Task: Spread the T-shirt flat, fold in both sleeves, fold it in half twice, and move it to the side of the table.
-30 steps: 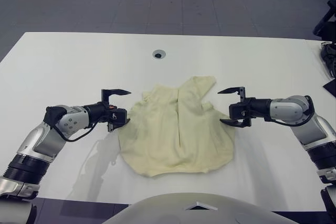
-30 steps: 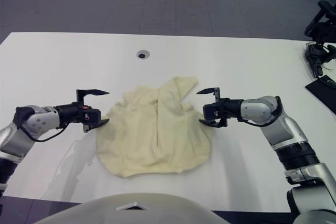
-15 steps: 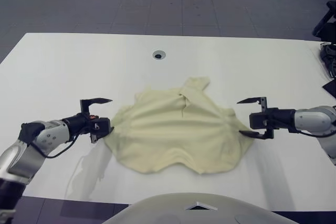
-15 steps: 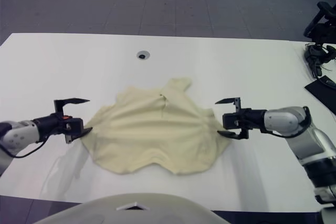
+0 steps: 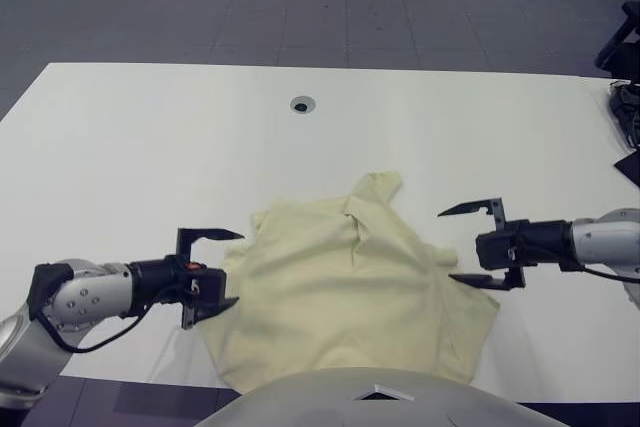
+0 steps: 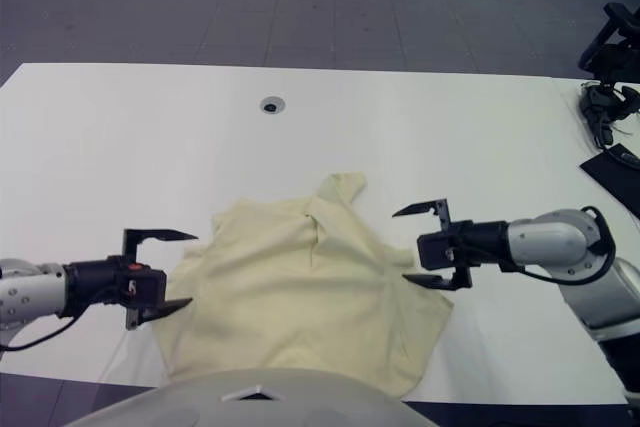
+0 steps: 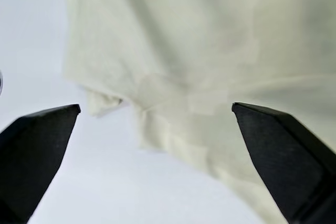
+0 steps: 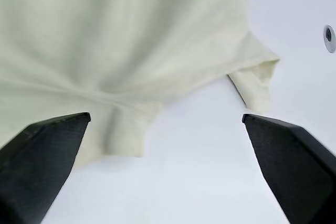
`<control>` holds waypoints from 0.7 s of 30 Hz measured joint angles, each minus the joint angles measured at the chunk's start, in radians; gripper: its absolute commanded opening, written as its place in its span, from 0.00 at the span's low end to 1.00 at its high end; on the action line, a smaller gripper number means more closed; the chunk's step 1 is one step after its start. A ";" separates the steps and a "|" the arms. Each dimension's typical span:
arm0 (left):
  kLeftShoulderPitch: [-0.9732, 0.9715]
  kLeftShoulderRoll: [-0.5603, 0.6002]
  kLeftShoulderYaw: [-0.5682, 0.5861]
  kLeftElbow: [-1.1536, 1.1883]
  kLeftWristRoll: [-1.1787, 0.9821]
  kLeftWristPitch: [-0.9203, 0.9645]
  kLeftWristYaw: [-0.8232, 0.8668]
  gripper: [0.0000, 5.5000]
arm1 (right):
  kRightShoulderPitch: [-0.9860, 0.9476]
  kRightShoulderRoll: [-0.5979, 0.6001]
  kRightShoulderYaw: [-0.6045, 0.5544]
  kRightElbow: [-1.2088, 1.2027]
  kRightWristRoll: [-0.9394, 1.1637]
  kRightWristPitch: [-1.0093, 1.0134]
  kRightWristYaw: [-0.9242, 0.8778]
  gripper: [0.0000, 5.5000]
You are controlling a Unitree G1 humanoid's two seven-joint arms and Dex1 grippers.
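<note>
A pale yellow T-shirt [image 5: 345, 287] lies rumpled on the white table [image 5: 120, 147], close to the front edge, with one bunched part [image 5: 375, 187] pointing away from me. Its near hem is hidden at the picture's lower edge. My left gripper [image 5: 237, 267] is open at the shirt's left edge, lower fingertip above the cloth. My right gripper [image 5: 446, 245] is open at the shirt's right edge, lower fingertip above the cloth. In the left wrist view the gripper [image 7: 156, 107] stands wide over the fabric [image 7: 199, 51]. In the right wrist view the gripper [image 8: 166, 115] frames a folded corner [image 8: 257, 77].
A round cable grommet [image 5: 302, 104] sits in the table's far middle. Dark cables and gear [image 6: 605, 107] lie at the table's right edge. Bare tabletop stretches to the left, right and far side of the shirt.
The arms first spread apart, widening the shirt, then both grippers drew back toward the front edge and slightly inward. The shirt slid nearer with them.
</note>
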 measured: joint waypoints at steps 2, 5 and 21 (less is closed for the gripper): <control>-0.096 -0.025 -0.011 0.055 0.002 -0.014 0.022 0.98 | -0.061 0.036 0.012 0.031 -0.016 -0.001 -0.011 0.98; -0.290 -0.098 -0.045 0.143 0.007 -0.033 0.082 0.98 | -0.188 0.126 0.053 0.087 -0.068 -0.012 -0.067 0.98; -0.652 -0.316 -0.305 0.685 0.129 -0.209 0.103 0.98 | -0.390 0.369 0.214 0.456 -0.350 -0.197 -0.306 0.98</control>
